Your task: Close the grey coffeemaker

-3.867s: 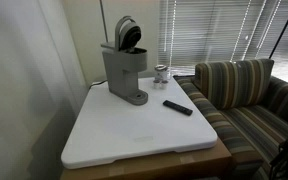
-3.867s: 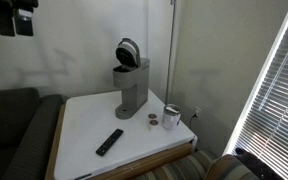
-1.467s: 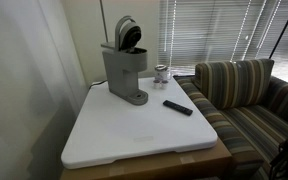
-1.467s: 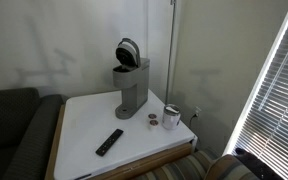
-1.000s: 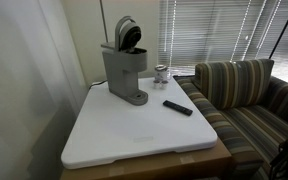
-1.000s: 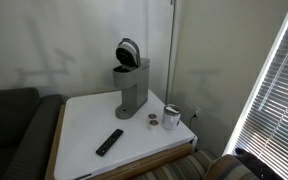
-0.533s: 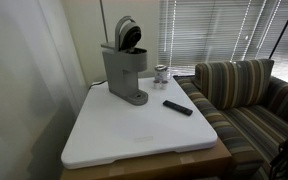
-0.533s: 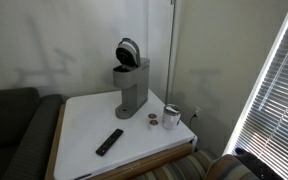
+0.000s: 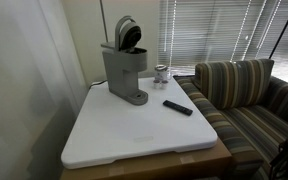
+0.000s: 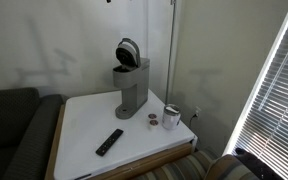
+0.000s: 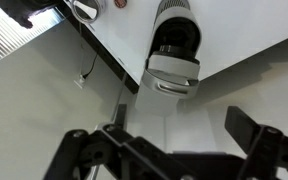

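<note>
The grey coffeemaker (image 9: 125,72) stands at the back of the white table (image 9: 134,138) with its rounded lid (image 9: 127,32) tilted up and the dark inside showing. It shows the same way in both exterior views (image 10: 132,86). In the wrist view I look down on it from high above (image 11: 174,48). My gripper (image 11: 169,150) is open and empty, with its dark fingers spread wide in the foreground, well above the coffeemaker. The gripper is out of frame in the first exterior view and just shows at the top edge of the second.
A flat black remote (image 9: 178,107) lies on the table in front (image 10: 109,141). A small white container (image 9: 161,73) stands beside the coffeemaker (image 10: 171,116). A striped sofa (image 9: 246,100) and a dark sofa (image 10: 9,130) flank the table. A thin pole (image 10: 172,50) rises behind it.
The arm seen at the upper left of an exterior view 3.9 s ago left that view and now just shows again at its top edge. Nothing else has visibly changed over the last second.
</note>
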Motion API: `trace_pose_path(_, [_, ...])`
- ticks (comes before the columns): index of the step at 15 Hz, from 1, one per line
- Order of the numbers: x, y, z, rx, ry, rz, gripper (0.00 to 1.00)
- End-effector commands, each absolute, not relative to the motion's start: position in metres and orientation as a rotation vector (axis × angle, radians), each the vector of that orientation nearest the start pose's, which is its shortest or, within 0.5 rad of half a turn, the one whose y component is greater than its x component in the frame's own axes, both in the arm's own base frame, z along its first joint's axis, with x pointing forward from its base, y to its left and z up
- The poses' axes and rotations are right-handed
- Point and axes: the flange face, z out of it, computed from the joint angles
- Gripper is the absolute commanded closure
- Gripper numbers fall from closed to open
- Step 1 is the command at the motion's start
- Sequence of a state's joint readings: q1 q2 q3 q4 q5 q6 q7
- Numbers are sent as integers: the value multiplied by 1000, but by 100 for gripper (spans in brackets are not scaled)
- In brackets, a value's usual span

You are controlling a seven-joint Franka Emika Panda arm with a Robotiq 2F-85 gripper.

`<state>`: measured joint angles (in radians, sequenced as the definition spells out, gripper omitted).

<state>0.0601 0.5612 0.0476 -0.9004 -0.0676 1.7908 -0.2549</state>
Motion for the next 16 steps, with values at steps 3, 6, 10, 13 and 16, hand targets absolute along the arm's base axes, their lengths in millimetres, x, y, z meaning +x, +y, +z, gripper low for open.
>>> trace_pose_path(3, [728,60,608,-3114,-572,-514,0])
trace_pose_path(6, [737,60,599,-3043,-645,-494,0])
trace_pose_path(10, [746,63,586,-3005,-688,-463,0])
trace_pose_path(13, [754,60,576,-2992,-676,-458,0])
trace_pose_path(16, [760,62,564,-2984,-660,-458,34])
